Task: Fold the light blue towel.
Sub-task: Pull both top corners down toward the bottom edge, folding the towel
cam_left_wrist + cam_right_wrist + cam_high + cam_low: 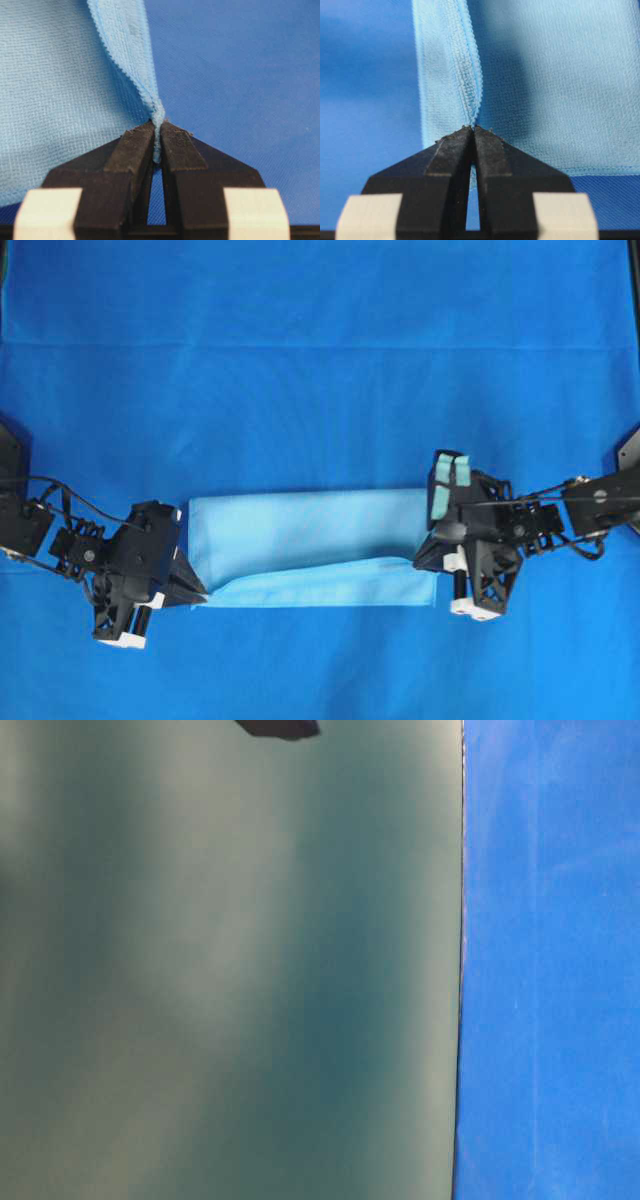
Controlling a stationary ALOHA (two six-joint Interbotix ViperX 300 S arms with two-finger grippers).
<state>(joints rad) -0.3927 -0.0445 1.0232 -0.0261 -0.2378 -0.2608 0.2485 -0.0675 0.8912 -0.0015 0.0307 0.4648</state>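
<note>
The light blue towel (310,545) lies as a long strip running left to right on the royal-blue bench cover (320,360), its near edge lifted and partly doubled over. The left pincer (193,590) is clamped on the towel's near-left corner and the right pincer (425,558) on the hem near its right end, so the cloth stretches between the two arms, the left one closer to its own end. The table-level view is almost wholly blocked by a blurred grey-green surface, and the arms hide the exact grip points from above.
</note>
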